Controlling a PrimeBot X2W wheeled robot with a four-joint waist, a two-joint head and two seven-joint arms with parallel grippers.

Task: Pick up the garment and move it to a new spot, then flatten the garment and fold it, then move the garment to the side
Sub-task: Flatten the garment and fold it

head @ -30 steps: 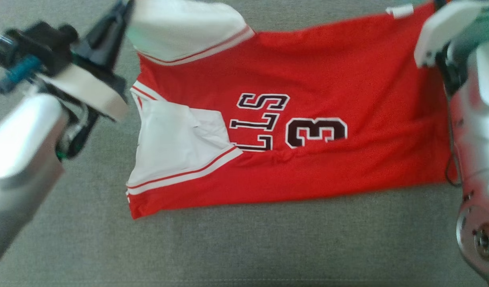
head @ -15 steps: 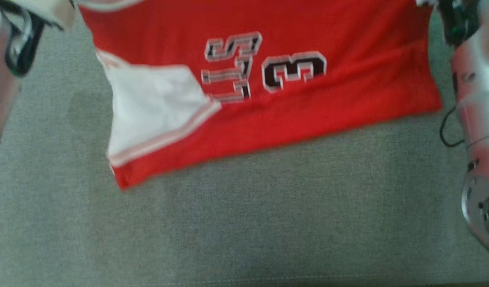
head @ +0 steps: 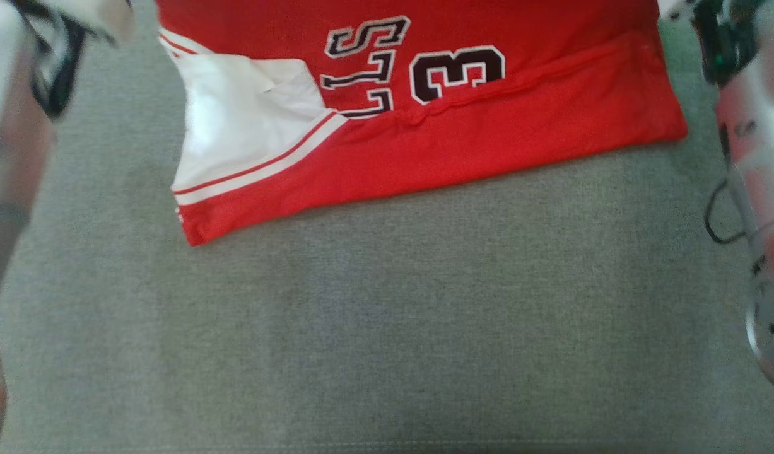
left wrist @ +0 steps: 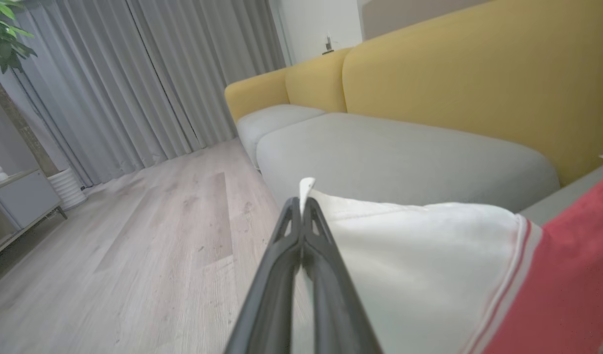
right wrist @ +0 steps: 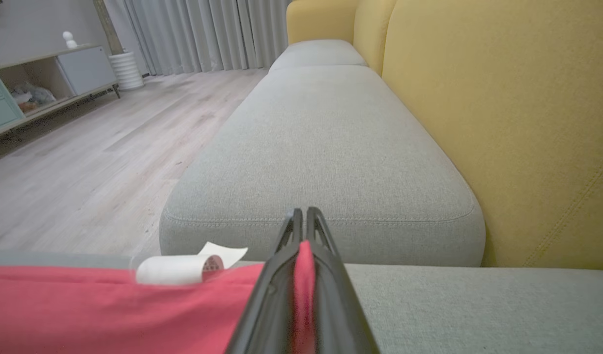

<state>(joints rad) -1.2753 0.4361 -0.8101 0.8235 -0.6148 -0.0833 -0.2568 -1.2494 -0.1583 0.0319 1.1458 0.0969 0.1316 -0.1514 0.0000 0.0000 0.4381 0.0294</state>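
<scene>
Since a second ago your grippers have pulled the red jersey (head: 462,145) away from you, so it now sits at the top of your head camera's view, spread on the grey sofa seat (head: 387,328). A yellow backrest (right wrist: 502,123) rises behind. Your left gripper (left wrist: 301,206) pinches the jersey's white panel. Your right gripper (right wrist: 301,216) pinches the red edge beside a white label (right wrist: 183,268). The left forearm (head: 8,157) and right forearm (head: 752,164) flank the cloth.
</scene>
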